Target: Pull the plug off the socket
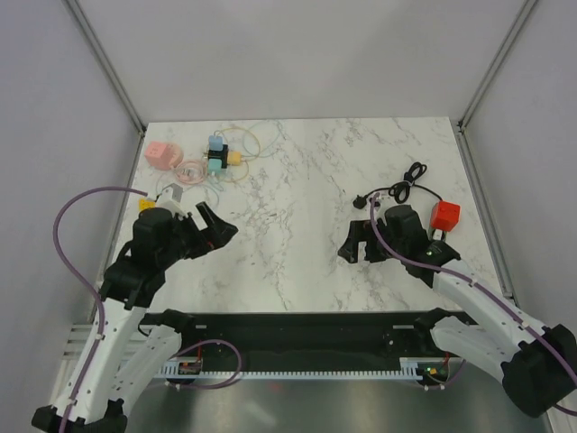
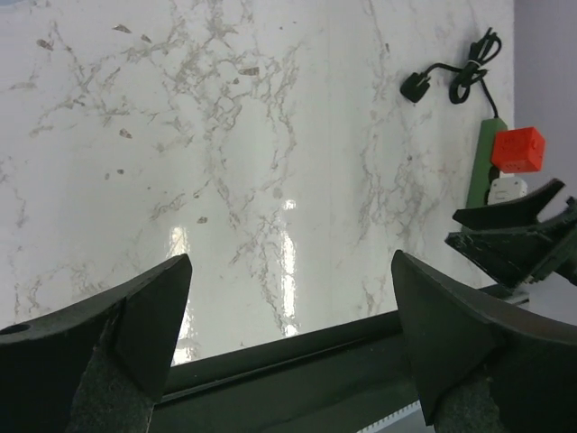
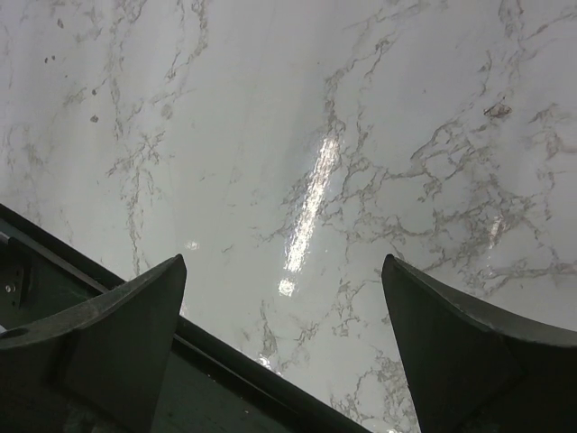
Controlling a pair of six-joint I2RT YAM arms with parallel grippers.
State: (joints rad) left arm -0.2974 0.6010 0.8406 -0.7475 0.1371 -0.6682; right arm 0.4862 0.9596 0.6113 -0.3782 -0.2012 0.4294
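Note:
A red cube-shaped plug [image 1: 444,215] sits on a green socket strip [image 2: 480,167] at the table's right side, just behind my right arm. The left wrist view shows the red plug [image 2: 517,149] above a white part of the strip. A coiled black cable [image 1: 406,191] with a black plug end lies behind it. My right gripper [image 1: 356,242] hovers open to the left of the strip, nothing between its fingers [image 3: 284,271]. On the left side my left gripper [image 1: 216,225] is open too and empty [image 2: 290,271], far from the plug.
Pastel adapters with thin looped cables [image 1: 216,158] and a pink block [image 1: 160,153] lie at the back left. A small yellow piece [image 1: 144,204] sits by the left arm. A black rail [image 1: 288,329] runs along the near edge. Grey walls enclose the table.

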